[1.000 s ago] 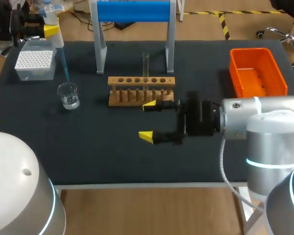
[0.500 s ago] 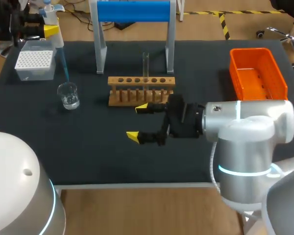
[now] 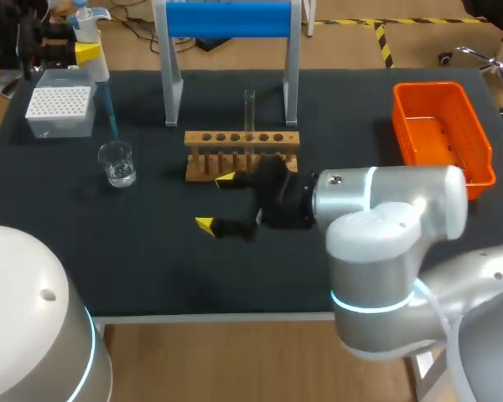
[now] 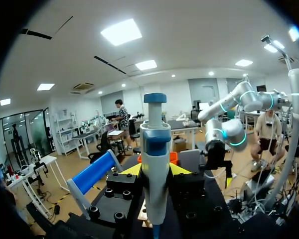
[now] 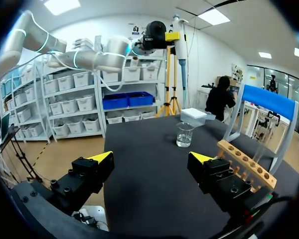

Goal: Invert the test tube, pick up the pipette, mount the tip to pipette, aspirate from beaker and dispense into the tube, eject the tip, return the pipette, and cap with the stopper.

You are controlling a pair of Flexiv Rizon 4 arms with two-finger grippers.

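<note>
You've got the pipette (image 3: 90,59) pinched in the left gripper (image 3: 82,52), jaws closed on its body. It's hanging over the beaker (image 3: 117,163) at the table's far left, just beside the tip box (image 3: 60,109). Looks like the aspirate step to me.

To do it well, go straight down the middle of the glass so the tip (image 3: 109,113) doesn't knock the rim. Get its end properly under the liquid before drawing. I can't tell from here whether it's wet yet.

The pipette's long axis is close to vertical, plunger up and tip pointing down at the beaker. Keep it that way.

The right gripper (image 3: 215,201) is spread wide and empty, low in front of the rack (image 3: 241,155) and well apart from the beaker. The tube (image 3: 250,109) stands upright in the rack.
</note>
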